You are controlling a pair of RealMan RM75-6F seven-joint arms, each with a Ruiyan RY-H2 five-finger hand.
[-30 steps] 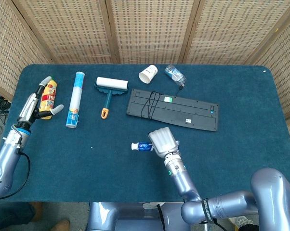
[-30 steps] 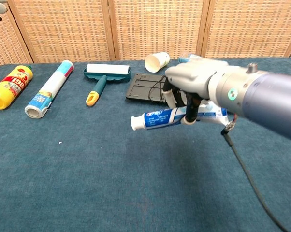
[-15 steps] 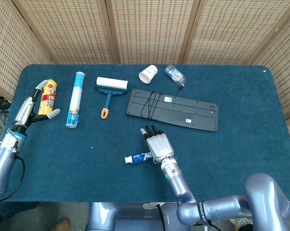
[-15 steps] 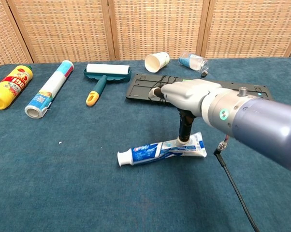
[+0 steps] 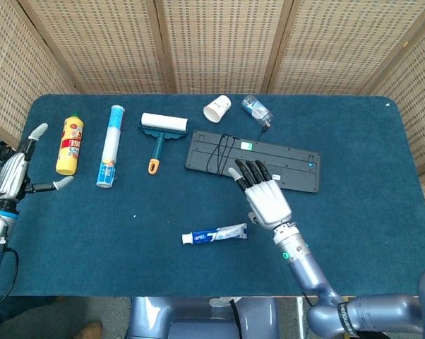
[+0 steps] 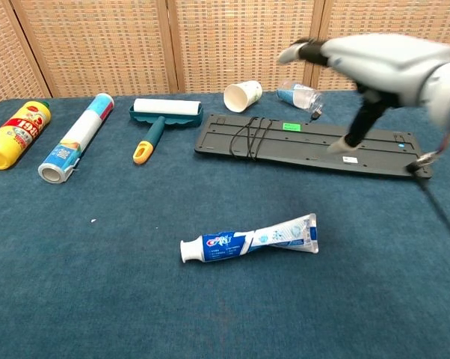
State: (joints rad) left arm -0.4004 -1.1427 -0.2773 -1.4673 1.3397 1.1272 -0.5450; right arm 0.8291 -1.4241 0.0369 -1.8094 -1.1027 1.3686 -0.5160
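Toothpaste [image 5: 214, 234] lies flat on the counter [image 5: 354, 212] near its front edge, cap pointing left, free of both hands. Just beyond it the right robot hand [image 5: 264, 195] hovers with fingers spread, empty, over the keyboard [image 5: 252, 159]. Far left, the left robot hand [image 5: 16, 172] is spread, empty, beside the bottle [image 5: 70, 144].

Toothpaste tube [image 5: 214, 234] before keyboard [image 5: 253, 160]
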